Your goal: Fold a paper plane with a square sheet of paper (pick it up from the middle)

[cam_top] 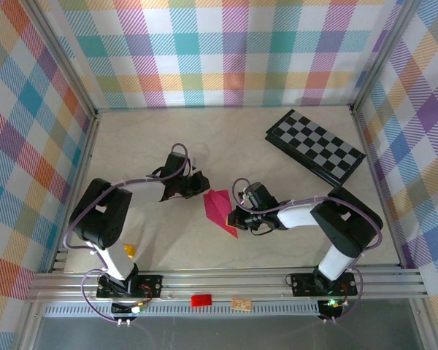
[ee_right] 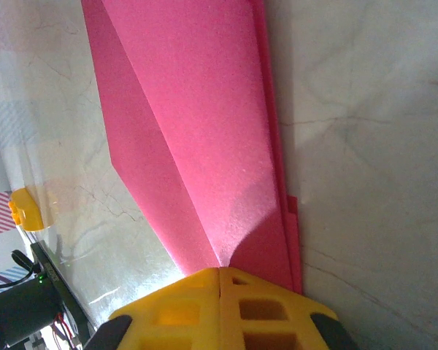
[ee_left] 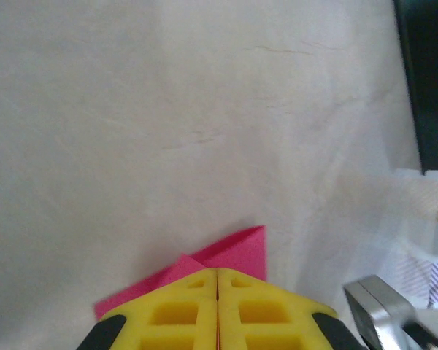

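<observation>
Left gripper (ee_left: 217, 273): closed, tips at the paper (cam_top: 219, 208), mid-frame
Right gripper (ee_right: 219, 271): closed at its fold (ee_right: 177, 191), pinch unconfirmed
My plan: press flat, slide slowly along that fold

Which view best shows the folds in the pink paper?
Right wrist: the paper is large and close, with its crease and layered edge clear. Top external shows most of the paper's outline, but small. Left wrist catches one corner.
</observation>
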Controlling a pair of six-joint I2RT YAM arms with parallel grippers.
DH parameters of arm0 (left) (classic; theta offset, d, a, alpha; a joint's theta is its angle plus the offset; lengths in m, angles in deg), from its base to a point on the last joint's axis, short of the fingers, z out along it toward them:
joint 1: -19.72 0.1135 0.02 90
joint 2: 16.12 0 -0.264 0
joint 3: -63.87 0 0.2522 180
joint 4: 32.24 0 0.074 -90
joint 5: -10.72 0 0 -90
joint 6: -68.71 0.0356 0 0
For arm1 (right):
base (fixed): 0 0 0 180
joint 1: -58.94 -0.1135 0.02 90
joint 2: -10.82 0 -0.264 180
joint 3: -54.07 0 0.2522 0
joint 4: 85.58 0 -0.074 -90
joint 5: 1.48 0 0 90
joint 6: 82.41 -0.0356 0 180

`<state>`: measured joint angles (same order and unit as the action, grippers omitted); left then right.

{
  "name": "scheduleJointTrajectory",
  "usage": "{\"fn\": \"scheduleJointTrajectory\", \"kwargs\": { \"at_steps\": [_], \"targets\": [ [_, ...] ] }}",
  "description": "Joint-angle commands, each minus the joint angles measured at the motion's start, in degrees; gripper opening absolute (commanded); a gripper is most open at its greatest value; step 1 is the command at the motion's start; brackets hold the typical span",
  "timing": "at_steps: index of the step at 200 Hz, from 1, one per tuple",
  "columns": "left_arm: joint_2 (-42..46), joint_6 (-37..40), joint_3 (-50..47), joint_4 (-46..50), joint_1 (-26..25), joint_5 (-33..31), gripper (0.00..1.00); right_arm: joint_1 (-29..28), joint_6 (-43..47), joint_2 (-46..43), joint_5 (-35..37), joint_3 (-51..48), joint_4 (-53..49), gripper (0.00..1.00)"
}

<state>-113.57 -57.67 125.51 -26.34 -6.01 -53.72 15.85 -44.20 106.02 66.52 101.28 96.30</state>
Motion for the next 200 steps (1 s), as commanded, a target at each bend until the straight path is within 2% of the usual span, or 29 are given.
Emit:
{"fn": "scheduleJointTrajectory", "kwargs": {
  "at_steps": [1, 34, 105, 137, 164, 200],
  "targets": [
    [1.1, -0.8, -2.7, -2.8, -3.1, 0.4, 0.09, -0.2, 1.0, 1.3, 1.9, -1.7, -10.3, 0.00],
    [-3.8, -1.1, -2.5, -5.4, -6.3, 2.3, 0.08, -0.2, 1.0, 0.9, 1.5, -0.9, -10.7, 0.00],
    [-8.9, 0.1, -3.2, -3.1, -6.3, -0.6, 0.05, -0.2, 2.3, -4.7, 0.7, 5.1, -11.4, 0.03],
    [-9.2, 0.4, -3.5, -3.3, -6.3, -0.6, 0.05, -0.3, 2.5, 0.9, -0.1, 11.0, -11.6, 0.03],
    [-9.7, 0.3, -3.5, -3.5, -6.3, -0.2, 0.05, -0.4, 2.5, 6.5, 2.2, 14.5, -13.3, 0.03],
    [-10.0, 1.3, -3.2, -2.0, -6.2, -0.8, 0.05, -0.6, 1.6, 4.9, 0.3, 9.0, -10.2, 0.04]
  ]
}}
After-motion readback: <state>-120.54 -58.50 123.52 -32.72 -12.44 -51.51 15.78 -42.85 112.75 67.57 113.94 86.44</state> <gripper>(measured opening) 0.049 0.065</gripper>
